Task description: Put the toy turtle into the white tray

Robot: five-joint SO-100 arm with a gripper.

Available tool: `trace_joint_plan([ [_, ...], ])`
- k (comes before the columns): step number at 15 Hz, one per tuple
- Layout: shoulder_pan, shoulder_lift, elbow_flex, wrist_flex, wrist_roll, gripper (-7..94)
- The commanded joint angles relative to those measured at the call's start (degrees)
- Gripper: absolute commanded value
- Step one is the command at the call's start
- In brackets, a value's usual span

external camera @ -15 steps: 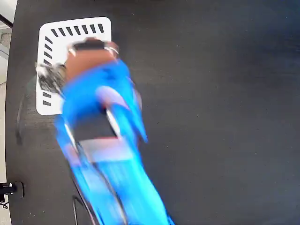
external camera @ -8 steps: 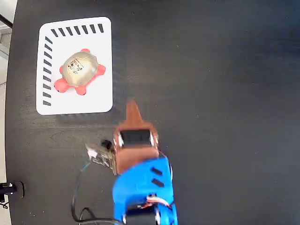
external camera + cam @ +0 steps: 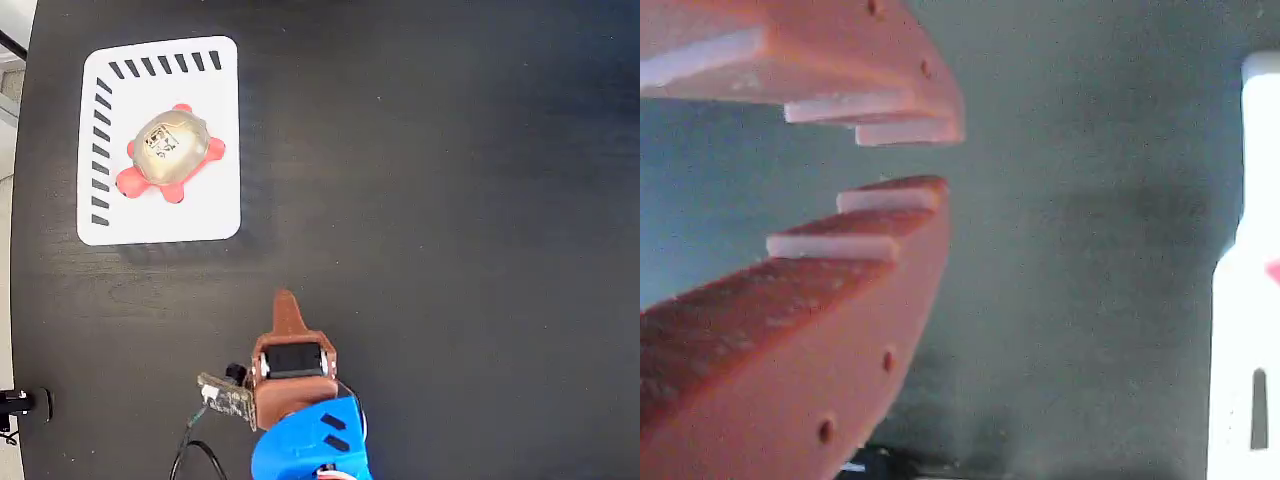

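- In the wrist view, the terracotta-brown two-finger gripper (image 3: pixel 945 158) filled the left side of the picture. Its ridged jaws stood a narrow gap apart at the tips, nearly closed, with nothing between them.
- In the fixed view from overhead, the same gripper (image 3: pixel 285 300) sat at the bottom centre, its pointed tip aimed up the picture toward the tray, mounted on the bright blue plastic arm (image 3: pixel 308 448) that ran off the lower edge.
- A small green circuit board (image 3: pixel 226 398) with a thin black cable hung at the left of the wrist (probably the wrist camera's board).
- Half a second before, the gripper had been higher in the picture, just below the tray's lower right corner; now it had drawn back toward the arm's base, well apart from the tray.
- A second before, the blurred arm had been stretched over the tray.
- Farther up, at top left, lay the flat white rectangular tray with rounded corners and dark slanted slots along its top and left edges (image 3: pixel 215 190).
- The small toy turtle, with red-orange head and feet and a domed grey-gold shell (image 3: pixel 167 148), rested upright inside the tray, near its middle, untouched by the gripper.
- Judging from this, the placing looked done and the arm was retreating.
- The surface was a matte black tabletop (image 3: pixel 450 200), otherwise bare.
- A strip of pale floor (image 3: pixel 10 150) showed along the left edge.
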Motion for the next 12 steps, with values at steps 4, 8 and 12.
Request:
trace_joint_plan([
  [4, -0.97, 3.78, 1.23, 9.58, 1.49, -1],
  [8, -1.05, 3.78, 1.14, 9.84, 1.14, -1],
  [12, -0.88, 3.78, 1.14, 9.84, 1.41, -1],
])
